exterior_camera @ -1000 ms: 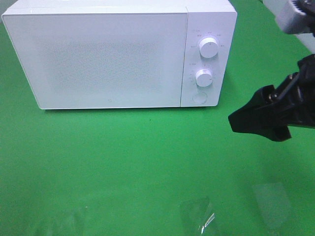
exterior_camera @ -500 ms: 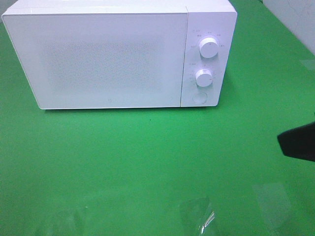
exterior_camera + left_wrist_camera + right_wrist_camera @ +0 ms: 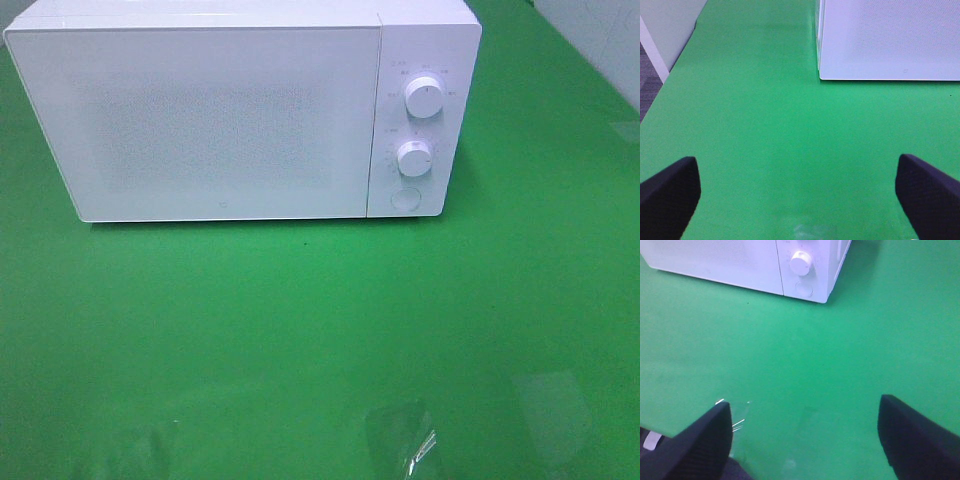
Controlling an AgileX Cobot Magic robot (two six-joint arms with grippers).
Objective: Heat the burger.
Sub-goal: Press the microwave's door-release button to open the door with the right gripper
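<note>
Left gripper [image 3: 800,197] gapes wide; right gripper [image 3: 807,437] likewise, both seemingly aloft.

burger: not in sight in any view
microwave [image 3: 220,120]: white, upright, toward the back of the green desk [image 3: 300,320]
door [image 3: 200,190]: shut, flush
controls: upper knob [image 3: 425,97], lower knob [image 3: 413,158], round button [image 3: 404,198] below them

Light is bright and even, from overhead. In my high view, glare patches [image 3: 400,440] mark the green mat [image 3: 250,320] at lower centre and lower right. The microwave [image 3: 220,120] face is washed out. My left gripper [image 3: 800,192] fingertips render soft.
</note>
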